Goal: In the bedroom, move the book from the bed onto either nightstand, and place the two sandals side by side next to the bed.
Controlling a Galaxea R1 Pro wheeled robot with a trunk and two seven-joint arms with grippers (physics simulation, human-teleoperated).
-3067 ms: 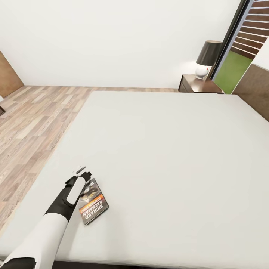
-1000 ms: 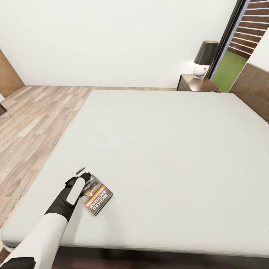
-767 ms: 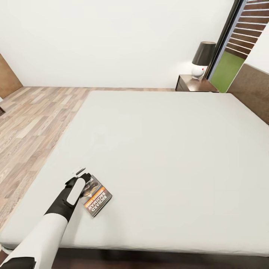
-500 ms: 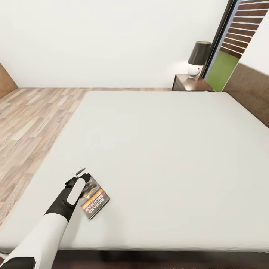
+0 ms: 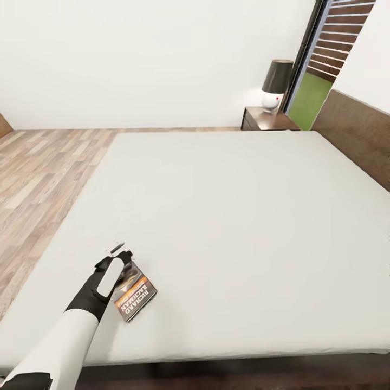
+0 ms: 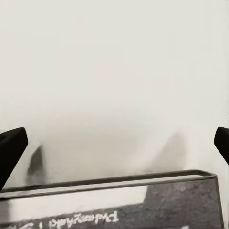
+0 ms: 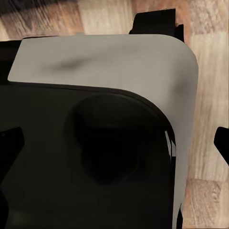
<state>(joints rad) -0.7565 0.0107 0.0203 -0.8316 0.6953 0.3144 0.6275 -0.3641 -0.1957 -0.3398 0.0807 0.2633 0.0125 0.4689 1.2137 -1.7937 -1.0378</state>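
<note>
Book [image 5: 135, 291] is lying flat on the bed [image 5: 244, 216] near its foot-end corner, left gripper [image 5: 120, 253] hovering at its edge with fingers spread wide, nothing grasped, likely lining up a pinch on the thin spine. Nightstand [image 5: 266, 118] is sitting well apart by the headboard. Right gripper [image 7: 114, 143] seems tucked against the robot body, fingertips apart, empty.

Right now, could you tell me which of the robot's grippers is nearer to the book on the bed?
Left. The left gripper is at the book, its open fingers straddling the book's edge. The right gripper's fingertips hang over robot bodywork and wood floor.
</note>
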